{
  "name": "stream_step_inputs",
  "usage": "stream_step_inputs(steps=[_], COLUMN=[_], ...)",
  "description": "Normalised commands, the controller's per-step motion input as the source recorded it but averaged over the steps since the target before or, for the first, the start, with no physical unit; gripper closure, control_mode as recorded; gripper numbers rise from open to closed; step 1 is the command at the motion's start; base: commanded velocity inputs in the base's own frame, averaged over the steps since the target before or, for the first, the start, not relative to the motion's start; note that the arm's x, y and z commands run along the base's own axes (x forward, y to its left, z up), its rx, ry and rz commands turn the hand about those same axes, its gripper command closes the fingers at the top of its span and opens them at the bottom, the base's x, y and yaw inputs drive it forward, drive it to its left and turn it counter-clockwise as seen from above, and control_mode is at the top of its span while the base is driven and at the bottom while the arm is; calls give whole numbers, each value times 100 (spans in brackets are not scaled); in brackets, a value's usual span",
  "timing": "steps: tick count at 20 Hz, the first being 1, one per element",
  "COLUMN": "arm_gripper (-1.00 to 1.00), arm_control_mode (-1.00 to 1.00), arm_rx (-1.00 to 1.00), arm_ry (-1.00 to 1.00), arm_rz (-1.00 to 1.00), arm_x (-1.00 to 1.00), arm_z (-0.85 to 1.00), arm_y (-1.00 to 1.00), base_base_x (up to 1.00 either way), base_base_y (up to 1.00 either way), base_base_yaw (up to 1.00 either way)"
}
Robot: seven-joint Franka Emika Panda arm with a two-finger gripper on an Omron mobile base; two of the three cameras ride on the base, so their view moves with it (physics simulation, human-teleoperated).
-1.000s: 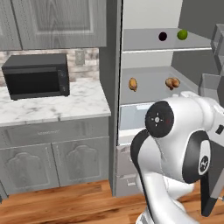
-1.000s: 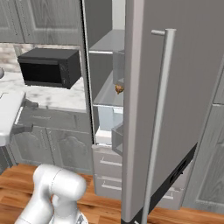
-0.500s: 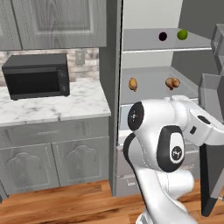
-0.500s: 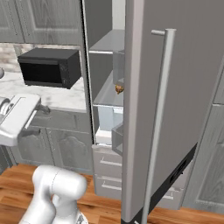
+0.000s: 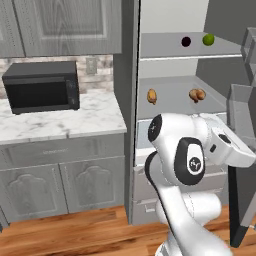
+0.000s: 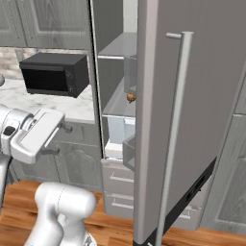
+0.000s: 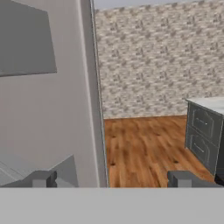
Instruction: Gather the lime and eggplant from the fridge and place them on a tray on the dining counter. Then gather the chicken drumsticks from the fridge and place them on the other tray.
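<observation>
On the open fridge's top shelf sit the dark purple eggplant [image 5: 186, 41] and, to its right, the green lime [image 5: 208, 39]. Two brown chicken drumsticks [image 5: 152, 96] [image 5: 197, 94] lie on the shelf below; one drumstick [image 6: 130, 97] peeks past the door edge. My gripper [image 6: 59, 140] hovers at counter height in front of the fridge, well below and short of the shelves. It is open with nothing between its fingertips [image 7: 41, 179]. The trays and dining counter are out of view.
The open fridge door [image 6: 192, 96] stands close on the right, its grey side [image 7: 43, 109] filling the hand view's left. A black microwave [image 5: 42, 86] sits on the marble counter [image 5: 65, 122] at left. A dark cabinet [image 7: 203, 138] stands on the wood floor [image 7: 144, 148].
My arm has shifted only a little: the hand is still at counter height in front of the fridge. The gripper stayed open. The food has not moved.
</observation>
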Motion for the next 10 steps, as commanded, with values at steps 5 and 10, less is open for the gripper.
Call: stream_step_inputs(steps=[5,10], arm_gripper=[-100,-100], arm_control_mode=[-100,-100], arm_rx=[0,0], arm_ry=[0,0], arm_rz=[0,0], arm_x=[10,7], arm_z=[-39,-31], arm_y=[-27,-21], base_base_x=[0,0], base_base_y=[0,0], base_base_yaw=[0,0])
